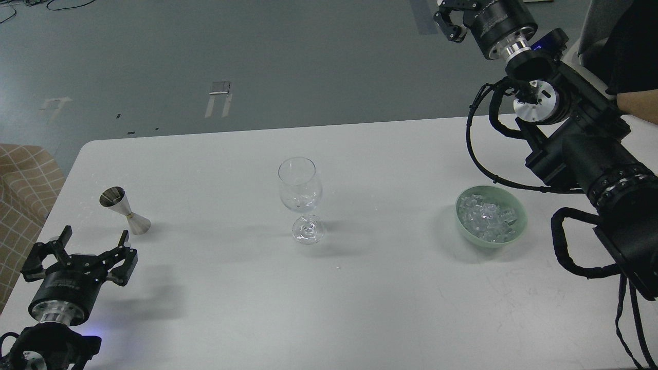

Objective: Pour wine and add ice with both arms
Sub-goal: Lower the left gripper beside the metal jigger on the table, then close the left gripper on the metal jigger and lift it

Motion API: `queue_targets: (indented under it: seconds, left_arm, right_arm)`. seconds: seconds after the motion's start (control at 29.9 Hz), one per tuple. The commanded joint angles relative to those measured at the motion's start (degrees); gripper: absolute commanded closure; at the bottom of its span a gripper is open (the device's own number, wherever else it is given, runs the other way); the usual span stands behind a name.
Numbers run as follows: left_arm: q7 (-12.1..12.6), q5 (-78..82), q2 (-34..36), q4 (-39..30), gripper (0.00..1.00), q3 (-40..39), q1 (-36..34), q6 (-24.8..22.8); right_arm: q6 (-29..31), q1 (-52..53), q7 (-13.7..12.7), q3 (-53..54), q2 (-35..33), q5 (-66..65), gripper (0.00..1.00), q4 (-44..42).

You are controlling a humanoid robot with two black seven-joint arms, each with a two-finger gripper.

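Observation:
A clear stemmed wine glass stands upright mid-table and looks empty. A steel jigger stands at the left; I cannot tell whether it holds wine. The ice is a heap of clear cubes in a pale green bowl at the right. My left gripper is open and empty, low over the table just in front of the jigger, not touching it. My right gripper is high at the top edge, far behind the bowl, and partly cut off.
The white table ends in a rounded corner at the far left. A tan checked seat stands beyond its left edge. My right arm and its cables hang over the table's right side, next to the bowl.

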Motion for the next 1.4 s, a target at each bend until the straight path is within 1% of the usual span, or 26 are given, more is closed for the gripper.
queue_targets:
  seconds: [0.0, 0.03, 0.1, 0.17, 0.23, 0.33, 0.57, 0.84, 0.94, 1.17, 1.24, 1.27, 1.3, 1.37]
  left_arm:
    - [0.0, 0.2, -0.2, 5.6, 0.02, 0.1, -2.8, -2.5]
    - [0.0, 0.2, -0.2, 8.0, 0.02, 0.1, -4.1, -3.2]
    - [0.0, 0.3, -0.2, 10.4, 0.02, 0.2, -5.7, -3.7]
    - [-0.1, 0.7, -0.2, 14.9, 0.02, 0.7, -8.9, -4.4]
    - [-0.1, 0.8, -0.1, 17.6, 0.02, 1.6, -10.8, -5.2]
    - [-0.1, 0.8, -0.2, 18.8, 0.02, 2.2, -11.8, -6.0]
    - [-0.1, 1.9, -1.1, 19.8, 0.02, 2.2, -14.1, -6.1]
    - [-0.1, 1.9, -0.9, 26.1, 0.02, 3.5, -19.6, -6.2]
    - [-0.1, 2.0, -0.9, 27.4, 0.02, 3.5, -20.6, -6.2]
    - [0.0, 2.6, -1.0, 31.2, 0.03, 3.6, -22.5, -8.5]
    - [0.0, 2.9, -0.9, 32.4, 0.04, 4.6, -23.1, -9.2]
    - [0.0, 2.9, -0.5, 33.0, 0.07, 5.6, -23.6, -9.7]
    - [-0.1, 2.9, -0.5, 33.4, 0.14, 6.4, -24.1, -10.1]
    - [0.0, 2.9, -0.4, 33.6, 0.21, 6.7, -24.3, -10.5]
  right_arm:
    - [0.0, 0.1, 0.0, -1.3, -0.1, 0.0, 0.00, 0.1]
    - [0.0, 0.1, 0.0, -1.3, -0.1, 0.0, 0.00, 0.1]
    - [0.0, 0.1, 0.0, -1.3, -0.1, 0.0, 0.00, 0.0]
    - [0.0, 0.1, 0.0, -1.3, -0.1, 0.0, 0.00, 0.0]
    - [0.0, 0.2, 0.0, -1.3, -0.1, 0.0, 0.00, 0.0]
    - [0.0, 0.2, 0.0, -1.4, -0.1, 0.0, 0.00, 0.0]
    - [0.0, 0.2, 0.0, -1.4, -0.3, 0.0, 0.00, 0.0]
    - [0.0, 0.1, 0.0, -1.4, -0.1, 0.0, 0.00, 0.0]
    - [0.0, 0.2, 0.0, -1.4, -0.1, 0.0, 0.00, 0.0]
    - [0.0, 0.1, 0.0, -1.4, -0.2, 0.0, 0.00, 0.0]
    - [0.0, 0.1, 0.0, -1.3, -0.3, 0.0, 0.00, 0.0]
    - [0.0, 0.1, 0.0, -1.4, -0.3, 0.0, 0.00, 0.0]
    - [0.0, 0.1, 0.0, -1.3, -0.3, 0.0, 0.00, 0.0]
    - [0.0, 0.1, 0.0, -1.4, -0.2, 0.0, 0.00, 0.0]
